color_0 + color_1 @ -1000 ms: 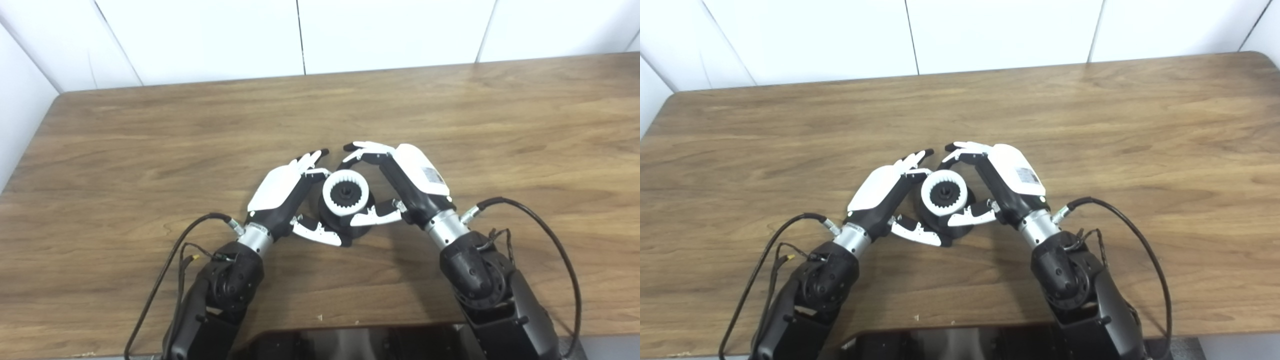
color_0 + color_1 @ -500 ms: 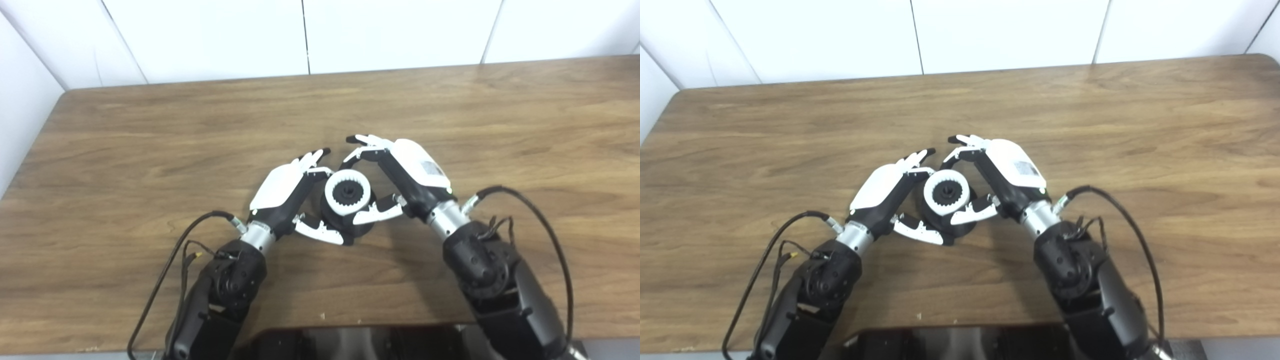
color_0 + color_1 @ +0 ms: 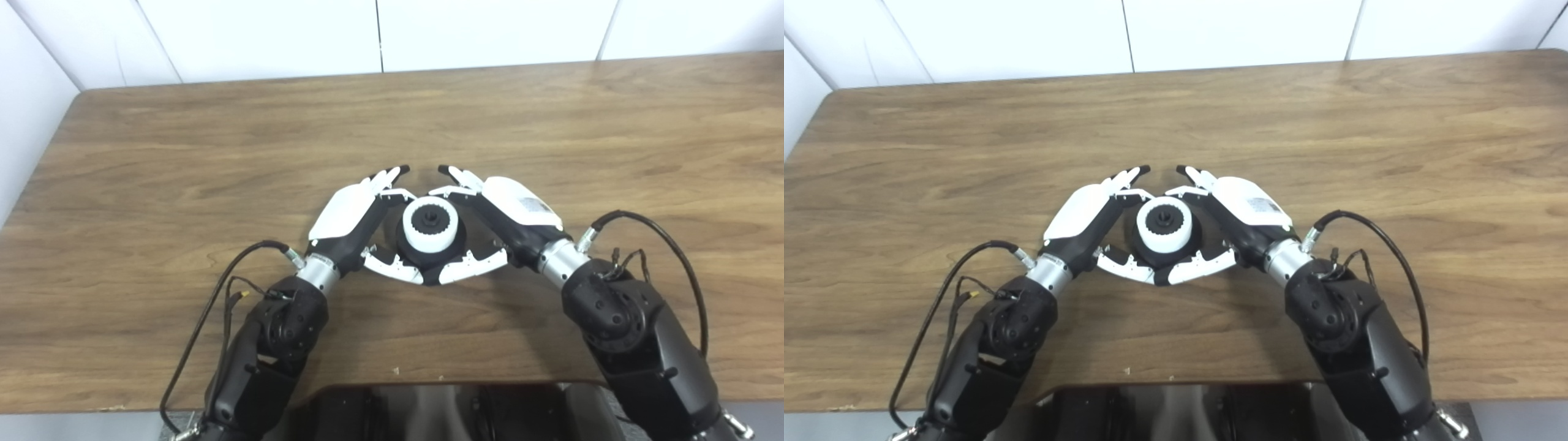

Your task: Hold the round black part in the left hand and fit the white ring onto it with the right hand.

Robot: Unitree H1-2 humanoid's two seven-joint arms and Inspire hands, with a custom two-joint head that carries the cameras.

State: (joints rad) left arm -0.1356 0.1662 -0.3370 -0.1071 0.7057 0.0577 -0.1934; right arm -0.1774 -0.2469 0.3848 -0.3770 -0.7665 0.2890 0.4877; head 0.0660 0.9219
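Observation:
The round black part (image 3: 459,237) stands on the wooden table (image 3: 551,122) just in front of me. The white toothed ring (image 3: 430,240) sits level on top of it, around the black hub in the middle. My left hand (image 3: 349,211) cups the part from the left, thumb against its base and fingers along its far side. My right hand (image 3: 517,205) mirrors it on the right. Its fingers are spread and off the ring, and its thumb lies low by the base.
A black cable (image 3: 202,318) loops out from the left wrist and another black cable (image 3: 674,245) from the right wrist, both over the table. My dark torso (image 3: 429,410) fills the bottom edge. White wall panels stand behind the table's far edge.
The right hand let go of the ring, eased outward and spread its fingers. The ring went from tilted to level on the black part. The left hand kept its place; the camera shifted slightly.

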